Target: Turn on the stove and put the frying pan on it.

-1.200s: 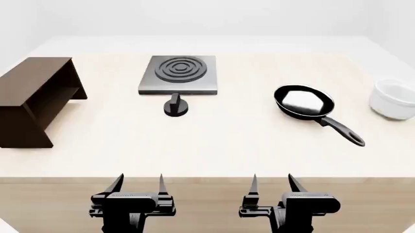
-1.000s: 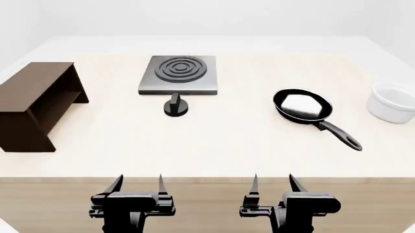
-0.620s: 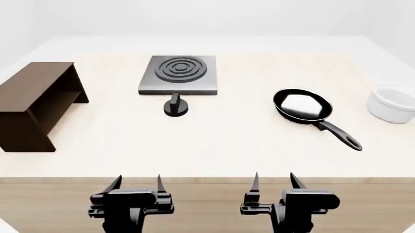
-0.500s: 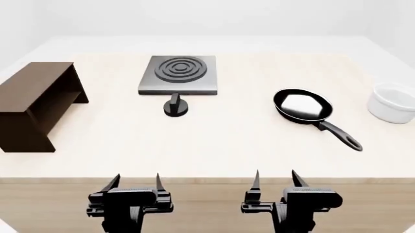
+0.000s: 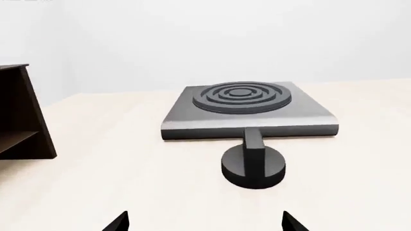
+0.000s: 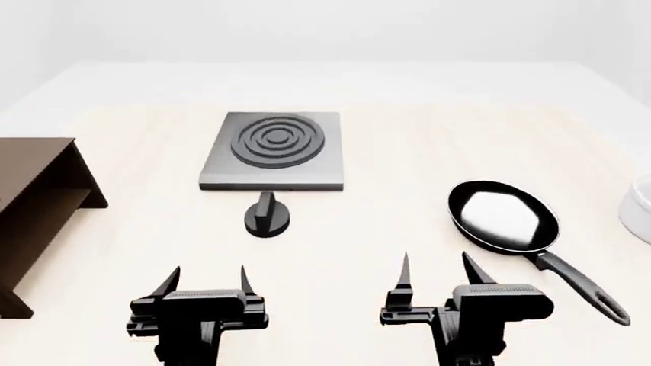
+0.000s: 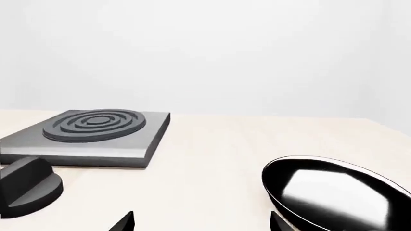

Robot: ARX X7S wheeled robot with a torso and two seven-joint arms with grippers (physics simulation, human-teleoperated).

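a pale wooden table (image 6: 407,152) is seen under even light, backed by plain white walls. the stove (image 6: 273,150) lies flat toward the far middle, its knob (image 6: 267,217) just in front, apart from the slab. the pan (image 6: 505,217) sits well to the right, handle pointed toward the near edge — nothing touches it. a brown shelf (image 6: 36,217) is set at the left, a white bowl (image 6: 641,207) cut off at the right. both the left gripper (image 6: 203,280) and right gripper (image 6: 435,273) are held low over the table, fingers spread — nothing gripped.
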